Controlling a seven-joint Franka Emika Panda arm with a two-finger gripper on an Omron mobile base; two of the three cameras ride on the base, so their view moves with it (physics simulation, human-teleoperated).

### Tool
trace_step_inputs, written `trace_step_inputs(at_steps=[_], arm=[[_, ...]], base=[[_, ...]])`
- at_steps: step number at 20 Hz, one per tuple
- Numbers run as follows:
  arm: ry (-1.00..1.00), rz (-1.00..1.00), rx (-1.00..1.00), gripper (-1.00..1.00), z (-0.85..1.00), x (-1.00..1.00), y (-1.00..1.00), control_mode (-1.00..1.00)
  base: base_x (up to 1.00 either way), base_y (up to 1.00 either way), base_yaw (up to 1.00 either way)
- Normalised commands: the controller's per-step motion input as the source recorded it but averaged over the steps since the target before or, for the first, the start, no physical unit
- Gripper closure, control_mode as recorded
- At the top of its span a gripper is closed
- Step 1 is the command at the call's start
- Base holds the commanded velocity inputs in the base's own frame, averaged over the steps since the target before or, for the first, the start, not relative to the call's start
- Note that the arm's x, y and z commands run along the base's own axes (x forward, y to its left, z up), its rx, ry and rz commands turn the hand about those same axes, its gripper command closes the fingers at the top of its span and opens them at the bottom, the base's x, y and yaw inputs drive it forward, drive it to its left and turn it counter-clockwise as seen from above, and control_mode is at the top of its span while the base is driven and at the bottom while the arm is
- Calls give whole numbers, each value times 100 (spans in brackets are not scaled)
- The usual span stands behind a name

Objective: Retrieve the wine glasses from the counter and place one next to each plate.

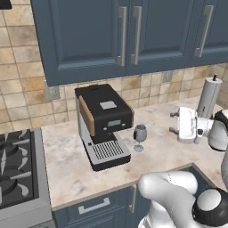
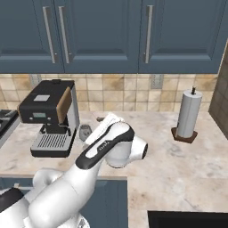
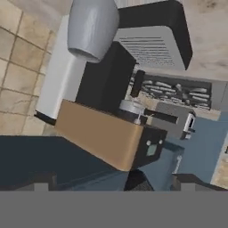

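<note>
Furthest left stands the black espresso machine with a tan wooden side panel and ribbed steel drip tray [image 1: 103,124], well beyond the fingers. If the hand overshoots on its way in, it would strike that machine's tray corner.

Just right of the tray, on the beige veined marble counter [image 1: 67,169], stands the small clear greyish stemmed wine glass [image 1: 140,136], upright, between the machine and the fingers but still apart from them. It looks top-heavy on a thin stem, so the main risk is that a sideways approach clips the bowl with one finger and topples it, or pushes it against the tray. Closing on the stem rather than the bowl could let it swing or slip.

Right again, the white two-finger gripper [image 1: 174,122] is turned on its side, fingers pointing left toward the glass at about bowl height, spread wide and holding nothing. Behind the hand stands a white paper-towel roll on a dark stand [image 1: 208,96].
</note>
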Motion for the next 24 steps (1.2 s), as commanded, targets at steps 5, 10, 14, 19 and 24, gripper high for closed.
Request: trace_step_inputs(at_steps=[5, 10, 14, 19, 24], arm=[[21, 14, 0, -100, -50, 40, -21, -100], [8, 11, -2, -100, -62, 43, -3, -100], [2, 9, -5, -100, -63, 41, 0, -100], [0, 5, -5, -100, -47, 37, 0, -100], [0, 1, -1, -100, -39, 33, 0, -100]], base=[[0, 0, 0], [0, 0, 0], [0, 0, 0], [0, 0, 0], [0, 0, 0]])
